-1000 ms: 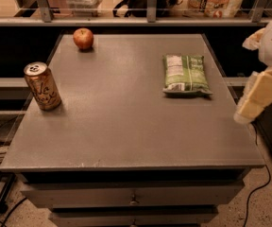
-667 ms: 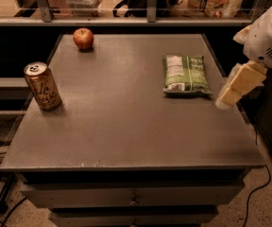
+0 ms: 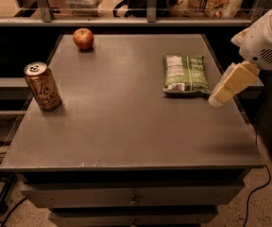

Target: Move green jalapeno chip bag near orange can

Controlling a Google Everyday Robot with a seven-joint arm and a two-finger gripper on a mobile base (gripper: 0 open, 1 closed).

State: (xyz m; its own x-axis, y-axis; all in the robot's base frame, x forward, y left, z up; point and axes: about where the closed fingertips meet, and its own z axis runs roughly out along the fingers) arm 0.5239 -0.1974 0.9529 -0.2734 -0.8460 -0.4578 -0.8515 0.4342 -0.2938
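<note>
The green jalapeno chip bag [image 3: 184,74] lies flat on the right part of the grey table [image 3: 126,126], white label panel up. The orange can [image 3: 42,86] stands upright near the table's left edge, far from the bag. My gripper [image 3: 221,94] comes in from the right on a white arm and hangs just right of the bag's near right corner, above the table and apart from the bag.
A red apple [image 3: 83,39] sits at the table's far left. A railing and shelves with goods run behind the table. Drawers sit under the tabletop. Cables lie on the floor at left and right.
My gripper has moved left and up the frame, from beyond the table's right edge to just beside the chip bag. The bag, can and apple have not moved.
</note>
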